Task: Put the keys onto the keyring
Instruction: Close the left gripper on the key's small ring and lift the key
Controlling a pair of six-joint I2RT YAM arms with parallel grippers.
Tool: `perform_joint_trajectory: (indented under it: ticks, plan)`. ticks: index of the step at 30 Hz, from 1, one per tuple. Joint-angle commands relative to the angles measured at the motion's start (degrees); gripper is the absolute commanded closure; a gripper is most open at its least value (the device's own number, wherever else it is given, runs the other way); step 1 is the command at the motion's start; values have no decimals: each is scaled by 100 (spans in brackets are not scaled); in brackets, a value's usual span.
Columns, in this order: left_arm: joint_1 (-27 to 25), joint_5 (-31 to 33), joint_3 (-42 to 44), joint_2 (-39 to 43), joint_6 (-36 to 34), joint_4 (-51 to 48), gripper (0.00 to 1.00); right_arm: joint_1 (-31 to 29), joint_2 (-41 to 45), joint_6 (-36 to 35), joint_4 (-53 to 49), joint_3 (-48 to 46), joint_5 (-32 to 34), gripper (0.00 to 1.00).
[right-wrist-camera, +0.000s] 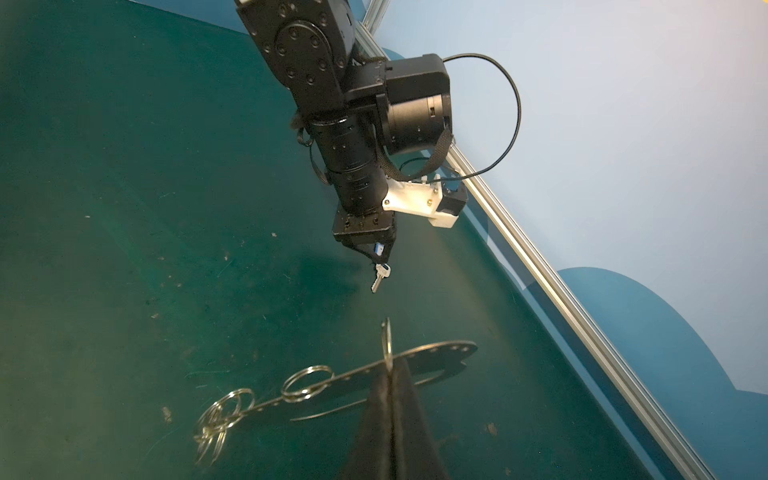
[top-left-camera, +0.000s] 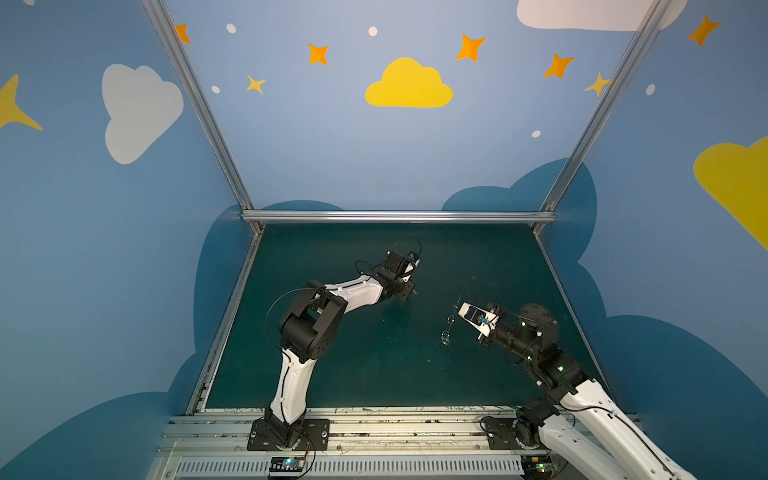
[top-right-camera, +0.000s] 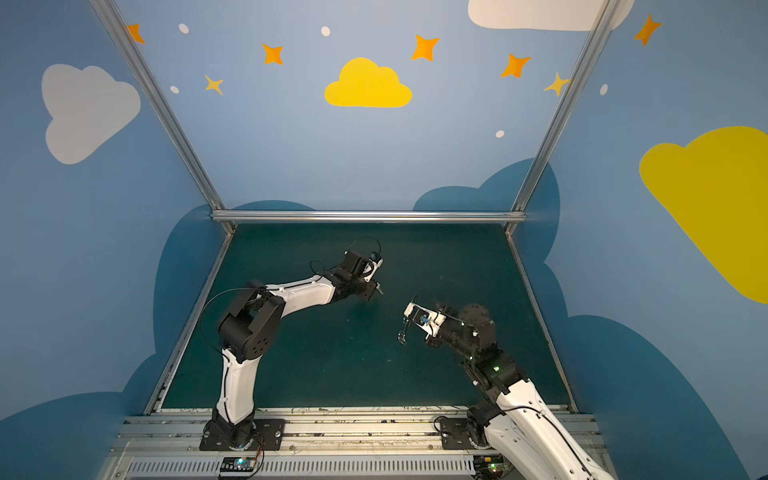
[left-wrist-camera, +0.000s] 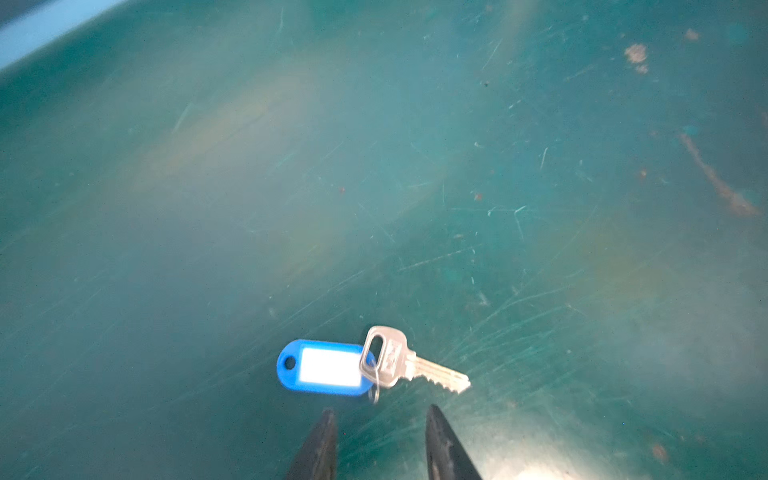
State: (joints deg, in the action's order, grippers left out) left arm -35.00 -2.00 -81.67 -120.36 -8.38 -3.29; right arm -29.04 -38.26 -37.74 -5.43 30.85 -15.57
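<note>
A silver key [left-wrist-camera: 409, 365] on a small ring with a blue tag [left-wrist-camera: 324, 368] lies on the green mat just beyond my left gripper [left-wrist-camera: 380, 409]. That gripper is open, with nothing between its fingertips. In the right wrist view the key [right-wrist-camera: 379, 277] shows right under the left gripper [right-wrist-camera: 376, 259]. My right gripper [right-wrist-camera: 390, 370] is shut on the keyring [right-wrist-camera: 436, 353], a flat grey plate held edge-on above the mat. Split rings [right-wrist-camera: 220, 415] dangle from the plate's far end. In both top views the right gripper [top-left-camera: 457, 307] [top-right-camera: 409, 309] holds it at centre right, rings [top-left-camera: 446, 334] [top-right-camera: 401, 336] hanging.
An aluminium rail [top-left-camera: 399, 216] and blue walls close the mat at the back and sides. A gap of open mat [top-left-camera: 432, 299] separates the left gripper [top-left-camera: 411, 293] from the right one. The mat [left-wrist-camera: 415, 166] is scratched and scuffed.
</note>
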Motion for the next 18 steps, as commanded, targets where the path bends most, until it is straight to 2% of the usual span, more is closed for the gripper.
perform_joint_trajectory:
  ticks: [1,12,18]
  plan:
    - [13,117,-273,-170,-41,-464,63,30,-5,-10,35,-10,2,100]
    - [-24,431,-881,-491,-49,-1307,66,90,-23,-23,83,-44,-32,100]
    - [-33,467,-993,-556,-41,-1379,66,109,-26,-14,104,-44,-59,100]
